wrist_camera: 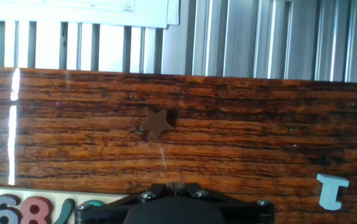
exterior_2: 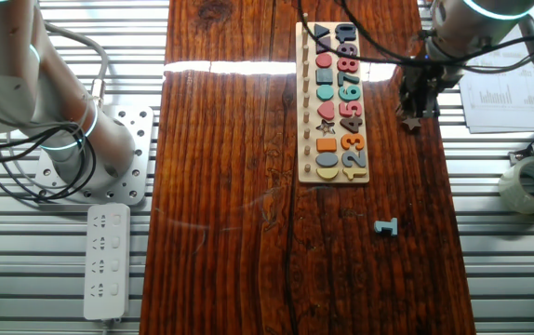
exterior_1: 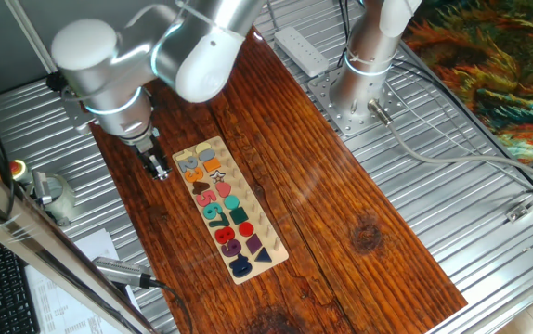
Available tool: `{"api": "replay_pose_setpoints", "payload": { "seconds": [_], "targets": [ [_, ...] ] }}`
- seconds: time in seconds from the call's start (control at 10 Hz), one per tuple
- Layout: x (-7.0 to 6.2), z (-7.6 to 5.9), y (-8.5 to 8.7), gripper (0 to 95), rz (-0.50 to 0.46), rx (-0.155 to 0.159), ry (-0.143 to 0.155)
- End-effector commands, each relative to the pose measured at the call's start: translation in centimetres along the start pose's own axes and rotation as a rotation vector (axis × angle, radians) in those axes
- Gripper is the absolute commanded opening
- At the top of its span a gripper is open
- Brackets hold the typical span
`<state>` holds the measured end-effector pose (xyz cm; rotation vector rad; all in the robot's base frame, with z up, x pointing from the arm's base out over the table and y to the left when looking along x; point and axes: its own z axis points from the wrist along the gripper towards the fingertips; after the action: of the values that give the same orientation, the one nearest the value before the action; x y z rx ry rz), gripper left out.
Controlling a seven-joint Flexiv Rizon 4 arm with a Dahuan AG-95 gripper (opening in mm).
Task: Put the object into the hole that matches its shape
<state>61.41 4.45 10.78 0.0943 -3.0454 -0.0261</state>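
The brown star piece (wrist_camera: 158, 123) lies flat on the dark wooden table, near its edge, straight ahead of my fingers in the hand view. In the other fixed view it shows as a dark shape (exterior_2: 412, 122) right under my fingertips. My gripper (wrist_camera: 174, 185) is shut and empty, well above the table beside the star and to the side of the puzzle board (exterior_2: 359, 173); it also shows in both fixed views (exterior_2: 414, 110) (exterior_1: 161, 171). The star-shaped hole (exterior_2: 324, 127) is in the board's shape row, whitish in one fixed view (exterior_1: 216, 173).
A grey-blue bracket-shaped piece (exterior_2: 387, 227) lies loose on the table past the board's end, also in the hand view (wrist_camera: 332, 191). A tape roll (exterior_2: 532, 183) and papers (exterior_2: 504, 88) sit on the metal slats beyond the table edge. A power strip (exterior_2: 105, 261) lies by the other arm's base.
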Motion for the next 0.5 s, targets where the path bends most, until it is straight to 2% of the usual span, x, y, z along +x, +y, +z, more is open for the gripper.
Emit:
{"api": "replay_pose_setpoints", "payload": {
  "seconds": [0.1,0.4,0.5],
  "targets": [
    [-0.3,0.8,-0.3,19.0,0.005,0.005,-0.067],
    [-2.0,2.2,-0.2,19.0,0.017,0.002,-0.090],
    [-2.8,2.7,0.1,38.0,0.019,0.003,-0.095]
  ]
}}
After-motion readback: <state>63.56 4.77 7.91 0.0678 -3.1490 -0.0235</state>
